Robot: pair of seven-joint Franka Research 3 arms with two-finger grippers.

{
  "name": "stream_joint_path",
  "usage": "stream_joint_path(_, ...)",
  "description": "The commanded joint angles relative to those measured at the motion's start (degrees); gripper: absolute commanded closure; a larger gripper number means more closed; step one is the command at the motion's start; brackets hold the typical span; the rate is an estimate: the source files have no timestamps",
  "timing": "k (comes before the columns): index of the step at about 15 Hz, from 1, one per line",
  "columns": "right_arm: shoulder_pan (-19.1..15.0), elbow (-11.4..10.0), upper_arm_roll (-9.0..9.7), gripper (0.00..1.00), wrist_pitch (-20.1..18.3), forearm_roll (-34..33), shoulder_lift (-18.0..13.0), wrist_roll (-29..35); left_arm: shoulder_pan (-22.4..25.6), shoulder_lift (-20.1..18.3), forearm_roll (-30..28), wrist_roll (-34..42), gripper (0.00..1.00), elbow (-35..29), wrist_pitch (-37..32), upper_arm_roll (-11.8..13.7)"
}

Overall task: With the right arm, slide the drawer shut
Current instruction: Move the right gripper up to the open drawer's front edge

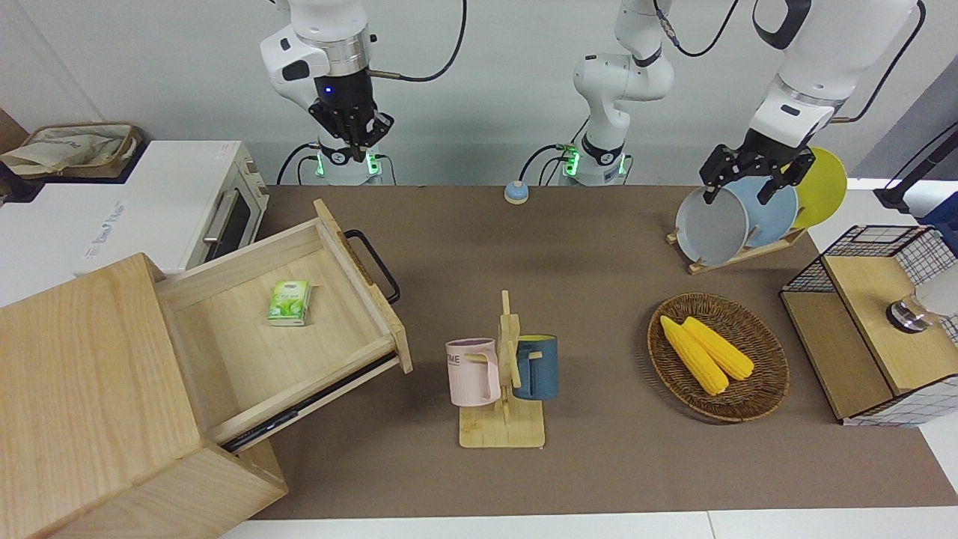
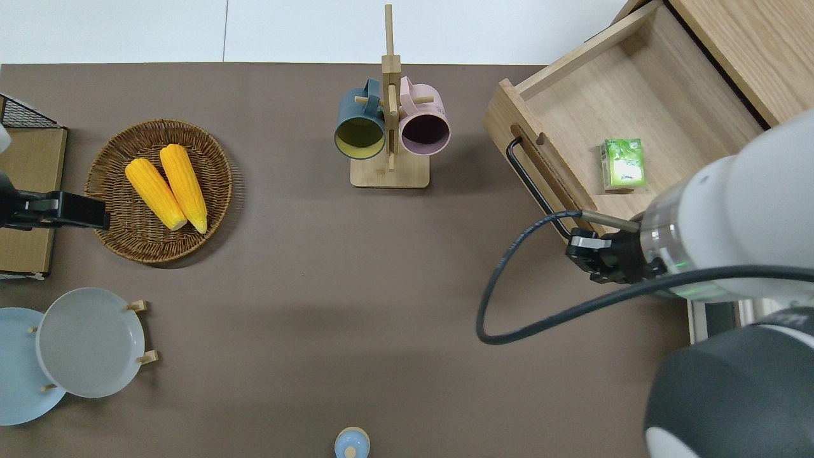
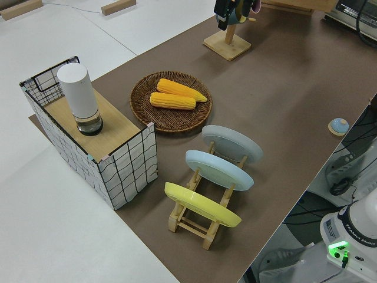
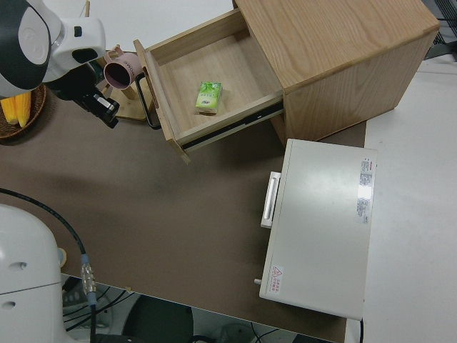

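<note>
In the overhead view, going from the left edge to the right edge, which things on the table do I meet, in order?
Grey plate → basket with corn → mug rack with its blue mug, then pink mug → right gripper → green packet in the open drawer.

right gripper [image 1: 350,142] hangs raised in the air, pointing down, fingers nearly together; left arm parked
</note>
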Motion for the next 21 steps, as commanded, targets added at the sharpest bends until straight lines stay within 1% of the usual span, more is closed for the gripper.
stream_joint_path(1, 3.7, 0.2, -0.35, 1.0, 4.7, -0.1, 2.9, 7.7, -1.0, 0.7, 0.9, 0.5, 0.0, 1.1, 0.1, 0.9)
stream_joint_path(5, 6.0, 0.2, -0.35, 1.0, 9.5, -0.2, 6.5, 15.2, -1.0, 0.7, 0.8, 0.5, 0.0, 1.1, 0.1, 0.9)
stream_joint_path(10, 7.7, -0.1, -0.79, 1.0, 13.7, -0.1, 10.4, 23.0, -1.0, 0.7, 0.8, 0.5, 0.0, 1.1, 0.1, 0.9)
stream_joint_path(12, 7.7, -0.2, -0.79, 1.0, 13.8, -0.2, 12.1, 25.2, -1.0, 0.7, 0.9, 0.5, 0.0, 1.1, 0.1, 0.9)
stream_joint_path(14, 8.3, -0.2, -0.88, 1.0, 13.9, -0.6, 13.7, 29.0, -1.0, 0.7, 0.9, 0.5, 0.0, 1.1, 0.1, 0.9)
stream_joint_path(16, 8.4, -0.2, -0.97, 1.0, 15.2, -0.5, 14.6, 31.7, -1.0, 0.7, 0.8, 0.5, 0.0, 1.1, 0.1, 0.9)
stream_joint_path(19, 8.2, -0.3, -1.23, 1.0, 15.5, -0.4, 16.5, 35.5, -1.0, 0.7, 0.8, 0.5, 0.0, 1.1, 0.1, 0.9)
stream_joint_path(21, 8.1, -0.3, -2.28, 1.0, 15.6, -0.7, 17.6, 36.2, -1.0, 0.7, 0.8, 0.5, 0.0, 1.1, 0.1, 0.9)
